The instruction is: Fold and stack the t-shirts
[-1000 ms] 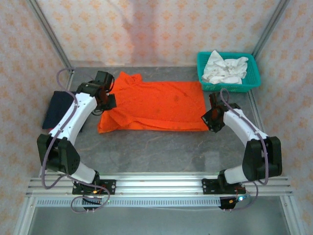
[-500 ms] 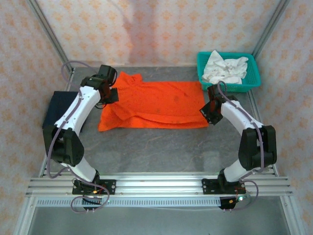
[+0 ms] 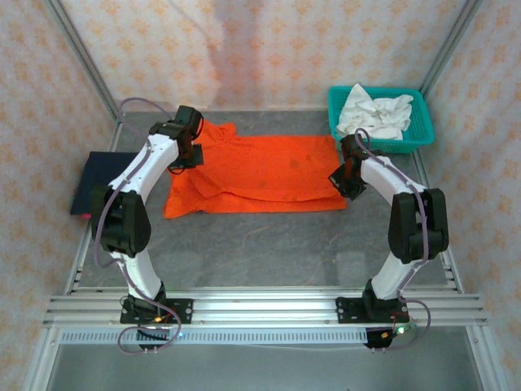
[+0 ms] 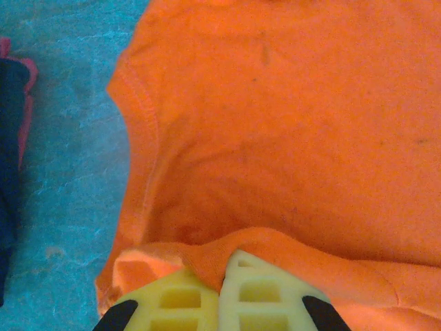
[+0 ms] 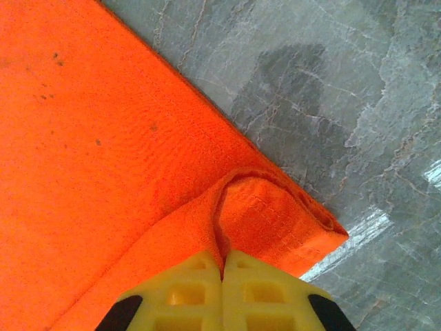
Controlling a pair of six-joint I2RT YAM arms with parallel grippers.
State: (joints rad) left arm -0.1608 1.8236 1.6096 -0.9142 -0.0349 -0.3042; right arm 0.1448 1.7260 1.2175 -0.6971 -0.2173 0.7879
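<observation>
From above, a bright orange-red cloth t-shirt [image 3: 260, 167] lies spread across the middle of the grey mottled tabletop [image 3: 260, 244], and a crease line runs along its near part. A dark navy folded t-shirt [image 3: 102, 181] lies flat at the left edge of the tabletop, apart from the orange one. A teal plastic lattice basket [image 3: 417, 140] stands at the far right corner with crumpled white cloth [image 3: 374, 114] in it. The left arm [image 3: 142, 175] reaches to the shirt's left side near a sleeve, and the right arm [image 3: 391, 191] reaches to its right edge, just in front of the basket. From this height, neither arm's grip can be made out. In the left wrist view, the two yellow fingers [image 4: 172, 303] are pressed together. The left jaws are fully closed, and a raised fold of the orange-red t-shirt [image 4: 289, 124] is pinched between them. The grey tabletop [image 4: 76, 138] shows to the left, with a strip of the navy t-shirt [image 4: 10, 138] at the frame's edge. In the right wrist view, the yellow fingers [image 5: 186, 293] also meet with no gap. The right jaws are closed on a puckered ridge of the orange-red t-shirt [image 5: 89, 138] close to its corner. There the cloth bunches up above the bare tabletop [image 5: 331, 103].
</observation>
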